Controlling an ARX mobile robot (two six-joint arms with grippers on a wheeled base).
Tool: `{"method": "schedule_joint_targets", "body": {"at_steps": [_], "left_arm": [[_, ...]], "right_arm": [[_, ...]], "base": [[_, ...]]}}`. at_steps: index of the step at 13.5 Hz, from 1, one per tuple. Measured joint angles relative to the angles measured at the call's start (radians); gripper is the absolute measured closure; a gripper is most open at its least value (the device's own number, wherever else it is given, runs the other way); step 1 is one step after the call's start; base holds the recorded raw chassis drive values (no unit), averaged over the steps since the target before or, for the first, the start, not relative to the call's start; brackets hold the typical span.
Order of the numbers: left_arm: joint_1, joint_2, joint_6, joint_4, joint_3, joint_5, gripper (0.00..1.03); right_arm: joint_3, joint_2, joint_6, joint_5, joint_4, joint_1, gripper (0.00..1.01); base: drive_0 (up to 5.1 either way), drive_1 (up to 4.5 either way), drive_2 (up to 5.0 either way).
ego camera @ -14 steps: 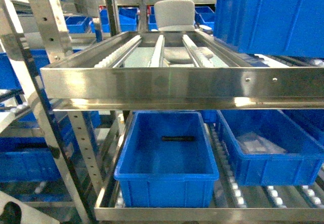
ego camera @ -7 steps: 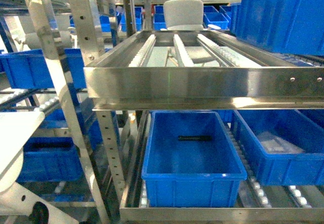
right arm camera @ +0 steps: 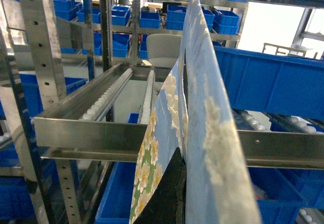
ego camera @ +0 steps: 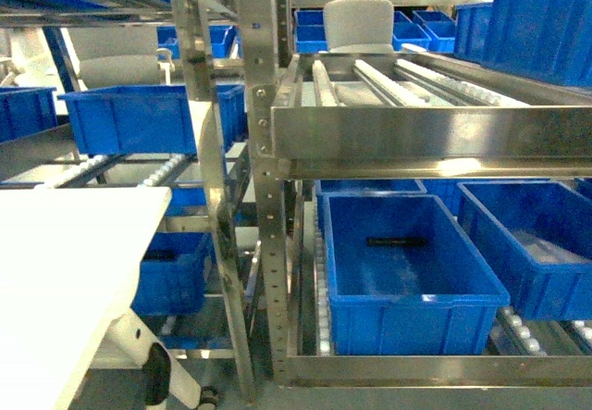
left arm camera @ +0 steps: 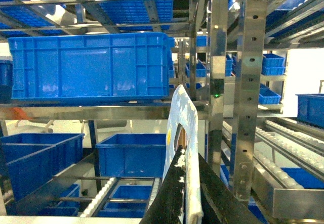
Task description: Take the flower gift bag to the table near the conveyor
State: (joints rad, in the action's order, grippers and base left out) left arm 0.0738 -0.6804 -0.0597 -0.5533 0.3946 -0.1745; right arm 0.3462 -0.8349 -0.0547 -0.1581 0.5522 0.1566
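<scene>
Where claws [right arm camera: 174, 183] pinch: glossy floral bag [right arm camera: 202, 133].

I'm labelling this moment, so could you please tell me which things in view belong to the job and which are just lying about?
Job:
flower gift bag, held by both grippers
table
conveyor

Lying about:
blue bin with black object
grey chair

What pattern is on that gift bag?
Pale yellow-white flowers on light blue, on the gift bag; clearest in the right wrist view.
</scene>
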Motion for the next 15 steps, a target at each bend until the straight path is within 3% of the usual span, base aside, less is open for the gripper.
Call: {"method": "schedule_joint_targets", "body": {"at_steps": [7, 15], "left_arm": [[0.000, 0.000, 0.000, 0.000, 0.000, 0.000, 1.01], [0.001, -0.002, 0.000, 0.000, 0.000, 0.000, 1.01]], "right_arm": [[0.000, 0.005, 0.000, 0.001, 0.004, 0.000, 0.99], [0.000, 0.000, -0.003, 0.000, 0.003, 0.000, 0.99]], "base": [[-4.7, 3.75, 1.2], [-4.8, 1.86, 3.2]]}}
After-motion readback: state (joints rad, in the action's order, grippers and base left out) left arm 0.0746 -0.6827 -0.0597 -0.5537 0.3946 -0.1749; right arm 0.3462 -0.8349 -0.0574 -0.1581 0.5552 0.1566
